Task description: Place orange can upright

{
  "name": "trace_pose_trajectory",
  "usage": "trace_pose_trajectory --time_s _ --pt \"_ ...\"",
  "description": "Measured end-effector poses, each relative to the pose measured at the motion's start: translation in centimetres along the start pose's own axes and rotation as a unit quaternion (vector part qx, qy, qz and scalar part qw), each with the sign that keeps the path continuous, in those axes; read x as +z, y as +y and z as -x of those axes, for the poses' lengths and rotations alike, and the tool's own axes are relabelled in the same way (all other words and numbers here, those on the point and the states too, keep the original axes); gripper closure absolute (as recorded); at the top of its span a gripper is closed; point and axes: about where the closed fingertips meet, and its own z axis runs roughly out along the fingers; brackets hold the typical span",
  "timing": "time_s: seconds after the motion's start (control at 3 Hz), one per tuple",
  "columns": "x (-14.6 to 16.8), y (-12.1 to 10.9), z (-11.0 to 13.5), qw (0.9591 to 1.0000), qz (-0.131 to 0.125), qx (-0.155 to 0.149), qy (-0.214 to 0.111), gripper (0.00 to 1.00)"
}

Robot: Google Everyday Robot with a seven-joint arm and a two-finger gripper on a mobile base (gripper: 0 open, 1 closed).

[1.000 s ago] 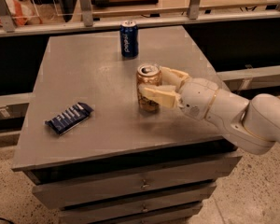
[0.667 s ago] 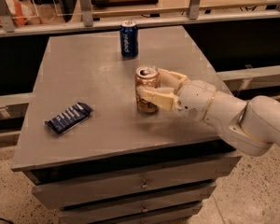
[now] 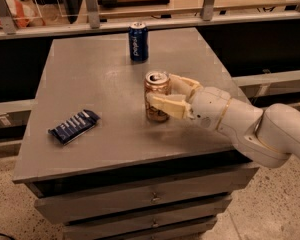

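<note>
The orange can [image 3: 156, 85] stands upright on the grey table [image 3: 100, 79], right of centre, with its silver top facing up. My gripper [image 3: 160, 89] reaches in from the right and is around the can. One finger [image 3: 166, 104] crosses the can's front and the other finger [image 3: 185, 84] lies behind it. Both appear to touch the can, and its base rests on the table.
A dark blue can [image 3: 138, 41] stands upright at the back of the table. A dark blue snack packet [image 3: 74, 125] lies flat near the front left. Drawers [image 3: 150, 199] sit below the table's front edge. A railing and a shelf run behind the table.
The arm has edged very slightly left. The orange can stays upright in the same spot between the fingers.
</note>
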Motion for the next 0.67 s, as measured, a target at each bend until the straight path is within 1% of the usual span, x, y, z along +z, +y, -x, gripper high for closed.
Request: trace_pose_trajectory --time_s 0.33,0.67 --pt "0.07 0.06 0.13 1.0000 0.003 -0.005 0.000 0.12" --pt "0.18 0.26 0.38 0.9999 0.011 -0.011 0.000 0.00"
